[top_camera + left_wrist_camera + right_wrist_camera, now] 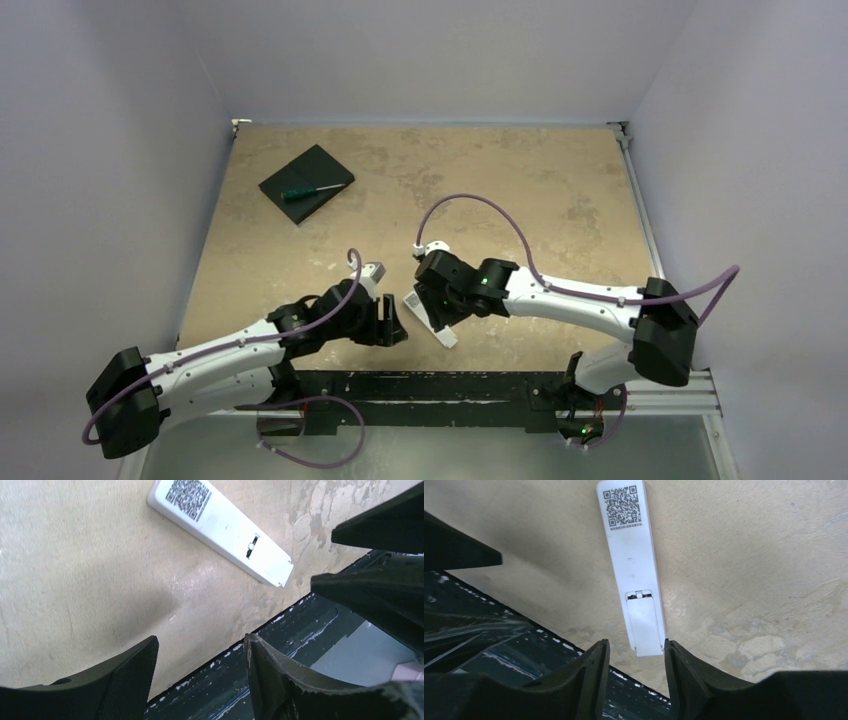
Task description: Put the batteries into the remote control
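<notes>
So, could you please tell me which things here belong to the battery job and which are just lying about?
Job: remote, back up, cover on; no batteries in view.
Lying about: black pad; screwdriver on it.

Left end effector (200, 640) and right end effector (636, 647) hem the remote control (633, 565) (by table edge (210, 660)).

A: Any writing to read here?

B: Only on the remote control (631, 570). A black QR code (622, 505) is printed on its plain white back, near one end.

A: Any words with it?

B: One line of small print (626, 527) just under the code, too fine to read.
</notes>
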Action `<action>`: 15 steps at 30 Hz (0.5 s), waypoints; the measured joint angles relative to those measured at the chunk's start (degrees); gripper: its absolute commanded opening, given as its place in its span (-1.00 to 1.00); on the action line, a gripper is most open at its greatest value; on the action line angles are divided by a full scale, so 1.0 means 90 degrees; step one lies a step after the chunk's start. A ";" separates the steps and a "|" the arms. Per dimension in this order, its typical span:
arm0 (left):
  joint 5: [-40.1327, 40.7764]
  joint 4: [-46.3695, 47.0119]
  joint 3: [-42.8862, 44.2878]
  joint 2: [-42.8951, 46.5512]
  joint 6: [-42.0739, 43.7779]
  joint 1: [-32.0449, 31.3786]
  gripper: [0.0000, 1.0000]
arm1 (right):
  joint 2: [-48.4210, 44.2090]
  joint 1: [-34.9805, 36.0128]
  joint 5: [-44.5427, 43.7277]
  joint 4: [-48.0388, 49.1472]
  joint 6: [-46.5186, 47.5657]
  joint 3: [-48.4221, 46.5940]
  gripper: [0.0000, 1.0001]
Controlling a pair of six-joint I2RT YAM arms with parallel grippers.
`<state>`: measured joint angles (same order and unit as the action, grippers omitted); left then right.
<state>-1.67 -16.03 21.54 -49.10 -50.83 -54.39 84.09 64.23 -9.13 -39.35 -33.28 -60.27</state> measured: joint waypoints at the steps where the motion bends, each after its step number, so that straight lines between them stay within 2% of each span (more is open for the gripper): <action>1: 0.0029 -0.0002 0.0083 -0.0080 0.0039 0.0000 0.27 | -0.0129 0.0000 -0.0022 0.0022 -0.0044 0.0036 0.02; 9: 0.0464 0.0000 0.0780 -0.0663 0.0306 0.0000 0.29 | -0.0816 0.0002 -0.0022 0.0243 -0.0389 0.0614 -0.11; 13: 0.0573 0.0017 0.1197 -0.1018 0.0488 0.0000 0.15 | -0.1103 0.0000 0.0015 0.0369 -0.0527 0.0998 -0.29; 15: 0.0580 0.0058 0.1360 -0.1190 0.0563 0.0002 0.04 | -0.1231 0.0000 0.0046 0.0440 -0.0576 0.1141 -0.45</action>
<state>3.55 -15.51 33.78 -59.81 -45.76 -54.37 73.01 64.23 -8.71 -35.40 -38.46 -50.00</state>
